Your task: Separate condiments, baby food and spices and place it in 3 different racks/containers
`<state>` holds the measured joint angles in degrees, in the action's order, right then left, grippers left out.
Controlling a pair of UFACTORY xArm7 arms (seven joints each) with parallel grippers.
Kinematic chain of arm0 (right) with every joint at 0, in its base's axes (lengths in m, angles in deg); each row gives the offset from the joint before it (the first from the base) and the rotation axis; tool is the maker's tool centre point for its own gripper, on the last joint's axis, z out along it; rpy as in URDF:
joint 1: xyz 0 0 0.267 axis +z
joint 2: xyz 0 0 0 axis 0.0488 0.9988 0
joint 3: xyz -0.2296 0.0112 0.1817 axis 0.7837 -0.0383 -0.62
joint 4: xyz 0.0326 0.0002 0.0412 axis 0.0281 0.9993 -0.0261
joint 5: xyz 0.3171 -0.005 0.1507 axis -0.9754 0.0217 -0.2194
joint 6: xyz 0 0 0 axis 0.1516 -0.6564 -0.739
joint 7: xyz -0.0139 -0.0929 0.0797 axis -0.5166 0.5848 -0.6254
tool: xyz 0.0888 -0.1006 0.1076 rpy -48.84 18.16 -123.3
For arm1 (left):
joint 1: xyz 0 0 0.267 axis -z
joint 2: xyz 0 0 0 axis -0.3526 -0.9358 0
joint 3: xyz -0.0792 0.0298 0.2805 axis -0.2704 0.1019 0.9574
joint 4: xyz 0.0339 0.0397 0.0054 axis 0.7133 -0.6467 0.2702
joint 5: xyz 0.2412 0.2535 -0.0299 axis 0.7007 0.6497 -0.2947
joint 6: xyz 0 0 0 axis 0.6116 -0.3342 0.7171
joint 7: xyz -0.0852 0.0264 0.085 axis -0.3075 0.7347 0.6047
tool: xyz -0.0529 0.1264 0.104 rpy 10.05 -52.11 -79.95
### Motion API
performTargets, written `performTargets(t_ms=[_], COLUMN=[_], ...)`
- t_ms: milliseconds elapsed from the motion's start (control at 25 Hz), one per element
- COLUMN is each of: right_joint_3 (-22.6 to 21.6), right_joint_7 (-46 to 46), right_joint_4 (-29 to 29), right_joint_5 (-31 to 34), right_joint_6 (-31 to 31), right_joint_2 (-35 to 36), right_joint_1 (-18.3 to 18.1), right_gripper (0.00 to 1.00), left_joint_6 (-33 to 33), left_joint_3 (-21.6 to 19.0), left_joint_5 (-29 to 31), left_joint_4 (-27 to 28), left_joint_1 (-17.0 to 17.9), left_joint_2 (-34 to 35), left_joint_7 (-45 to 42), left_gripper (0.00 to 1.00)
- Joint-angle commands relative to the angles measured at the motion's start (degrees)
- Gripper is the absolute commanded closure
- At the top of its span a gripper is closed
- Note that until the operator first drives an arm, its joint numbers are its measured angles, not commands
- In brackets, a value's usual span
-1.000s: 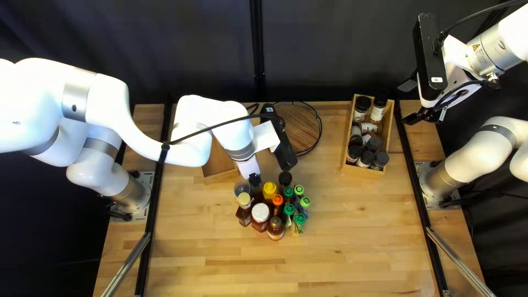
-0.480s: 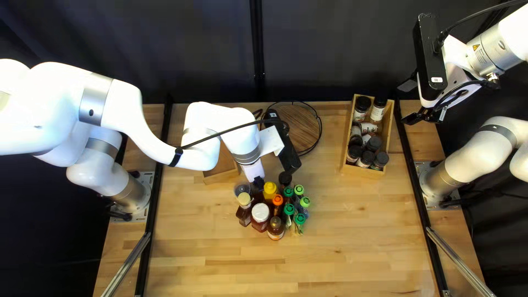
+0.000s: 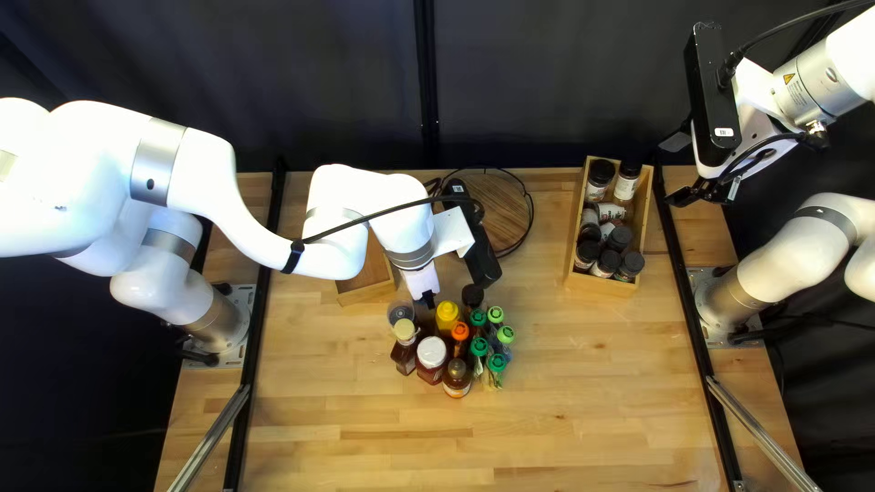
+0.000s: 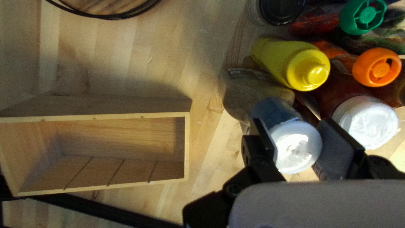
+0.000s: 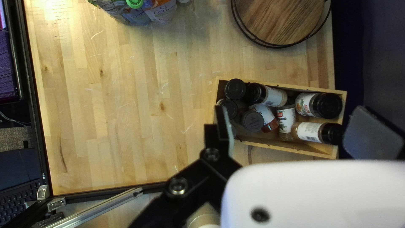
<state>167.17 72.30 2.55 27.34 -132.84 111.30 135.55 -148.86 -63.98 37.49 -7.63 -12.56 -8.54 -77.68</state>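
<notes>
Overhead, the left arm's gripper (image 3: 428,299) hovers at the cluster of bottles and pouches on the worktop (image 3: 565,401), its fingers closed around a white-capped bottle (image 4: 295,147) at the cluster's 10 o'clock edge in the top left view. A yellow bottle (image 4: 310,69) stands at that bottle's 3 o'clock, a white-lidded jar (image 4: 365,120) at its 5 o'clock, with pouches with green caps (image 3: 497,363) on the cluster's 3 o'clock side.

From the cluster, an open wooden box (image 4: 93,117) sits at 10 o'clock, a round wooden tray (image 3: 499,214) at 1 o'clock and a wooden crate (image 3: 597,284) at 2 o'clock, filled with dark-lidded spice jars (image 5: 253,121). The right arm's gripper (image 3: 676,169), fingers spread wide and holding nothing, hangs at the crate's 2 o'clock
</notes>
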Motion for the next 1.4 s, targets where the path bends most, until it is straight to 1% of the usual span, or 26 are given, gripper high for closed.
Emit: performTargets(t_ms=[40, 200, 320, 480, 640, 760, 920, 1200, 1400], right_joint_3=[0.0, 0.0, 0.0, 0.0, 0.0, 0.0, 0.0, 0.0, 0.0], right_joint_7=[0.0, 0.0, 0.0, 0.0, 0.0, 0.0, 0.0, 0.0, 0.0], right_joint_4=[0.0, 0.0, 0.0, 0.0, 0.0, 0.0, 0.0, 0.0, 0.0], right_joint_5=[0.0, 0.0, 0.0, 0.0, 0.0, 0.0, 0.0, 0.0, 0.0], right_joint_6=[0.0, 0.0, 0.0, 0.0, 0.0, 0.0, 0.0, 0.0, 0.0], right_joint_2=[0.0, 0.0, 0.0, 0.0, 0.0, 0.0, 0.0, 0.0, 0.0], right_joint_1=[0.0, 0.0, 0.0, 0.0, 0.0, 0.0, 0.0, 0.0, 0.0], right_gripper=[0.0, 0.0, 0.0, 0.0, 0.0, 0.0, 0.0, 0.0, 0.0], left_joint_6=[-4.78, -11.01, -14.5, -16.14, -14.19, -10.77, -7.78, -4.11, -0.85], left_joint_3=[0.65, 1.78, 2.6, 4.63, 7.69, 10.44, 12.26, 13.56, 14.21], left_joint_5=[0.83, 2.14, 3.06, 3.31, 2.12, 0.43, -2.07, -5.34, -7.07], left_joint_4=[4.53, 10.13, 14.11, 17.22, 18.84, 19.32, 21.61, 24.58, 23.91], left_joint_1=[-0.52, -1.49, -2.17, -3.35, -5.11, -7.06, -8.87, -11.32, -12.93], left_joint_2=[0.35, 1.23, 1.06, 0.75, -1.35, -3.8, -8.43, -14.58, -17.27], left_joint_7=[2.43, 5.59, 7.87, 13.16, 21.0, 28.83, 35.78, 43.21, 46.02], left_gripper=[1.0, 1.0, 1.0, 1.0, 1.0, 1.0, 1.0, 1.0, 1.0])
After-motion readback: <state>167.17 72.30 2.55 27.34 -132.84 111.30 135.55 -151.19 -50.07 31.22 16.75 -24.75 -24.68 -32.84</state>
